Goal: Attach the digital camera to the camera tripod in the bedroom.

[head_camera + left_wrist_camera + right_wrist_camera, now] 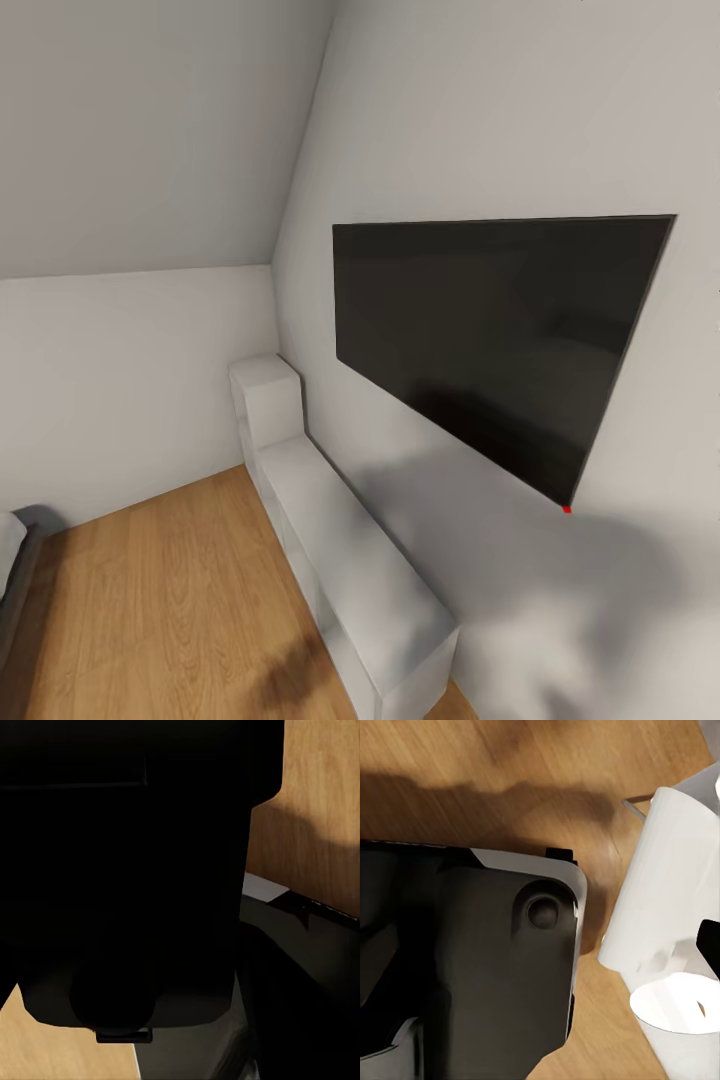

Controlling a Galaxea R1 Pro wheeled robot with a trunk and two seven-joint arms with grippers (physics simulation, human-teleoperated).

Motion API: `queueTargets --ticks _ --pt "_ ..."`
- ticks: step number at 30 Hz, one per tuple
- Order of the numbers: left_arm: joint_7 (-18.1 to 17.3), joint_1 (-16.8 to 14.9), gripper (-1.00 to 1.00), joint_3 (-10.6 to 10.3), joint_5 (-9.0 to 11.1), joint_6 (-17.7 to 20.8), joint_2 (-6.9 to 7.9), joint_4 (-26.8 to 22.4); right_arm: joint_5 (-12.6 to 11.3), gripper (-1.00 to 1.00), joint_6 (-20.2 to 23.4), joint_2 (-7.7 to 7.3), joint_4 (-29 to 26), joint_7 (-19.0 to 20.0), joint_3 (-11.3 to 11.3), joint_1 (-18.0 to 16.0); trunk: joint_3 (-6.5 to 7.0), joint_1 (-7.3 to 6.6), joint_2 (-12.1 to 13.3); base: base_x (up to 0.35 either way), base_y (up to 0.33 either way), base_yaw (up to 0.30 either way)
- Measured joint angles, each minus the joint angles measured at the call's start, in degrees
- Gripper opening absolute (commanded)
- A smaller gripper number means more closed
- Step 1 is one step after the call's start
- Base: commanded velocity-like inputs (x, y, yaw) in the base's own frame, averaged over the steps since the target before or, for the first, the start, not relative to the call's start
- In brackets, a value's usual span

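Dark robot housing [127, 870] is seen pressed close to the left wrist camera, in deep shadow; whether the left gripper is released or clenched cannot be told. Beside it a strip of wood plank floor [322, 802] is lit, and a dark base part with a pale edge [300, 945] lies below.

Bedroom noted from the head view: sloped ceiling [150, 120] meeting pale walls [120, 390]. A large black wall-mounted screen [490, 330] is fixed to the right-hand wall, with a small red spot [567, 509] at its lower corner. A low white cabinet [350, 560] is run along the foot of that wall, with a taller white block [267, 400] at its far end. Light wood floor [170, 600] is spread to the left, and the grey edge of a bed [15, 570] is caught at the left border.

In the right wrist view, a dark grey robot body panel with a round knob [502, 967] is seen over wood floor [510, 757], with white rounded robot parts [667, 915] beside it. The right gripper's state cannot be told.
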Motion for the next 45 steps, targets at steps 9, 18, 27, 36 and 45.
queueTargets --ticks 9,18,27,36,45 --pt "0.0 0.0 -1.0 0.0 0.0 0.1 -0.23 0.0 0.0 1.0 0.0 0.0 0.0 0.0 0.0 0.0 0.0 0.0 0.0 0.0 0.0 0.0" --pt "0.0 0.0 -1.0 0.0 0.0 0.1 -0.26 0.0 0.0 1.0 0.0 0.0 0.0 0.0 0.0 0.0 0.0 0.0 0.0 0.0 0.0 0.0" --pt "0.0 0.0 -1.0 0.0 0.0 0.0 -0.26 0.0 0.0 1.0 0.0 0.02 0.0 0.0 0.0 0.0 0.0 0.0 0.0 0.0 0.0 0.0" --pt "-0.2 0.0 -1.0 0.1 0.6 -2.1 -0.02 -0.1 -0.1 1.0 0.2 0.16 0.0 0.0 -0.2 0.0 0.0 0.01 0.0 -0.012 0.0 0.0" --pt "0.0 0.0 -1.0 0.1 0.7 -5.4 -0.32 0.0 -0.1 1.0 1.0 0.17 0.0 0.1 0.0 0.0 0.0 0.04 0.0 -0.267 0.0 0.0"
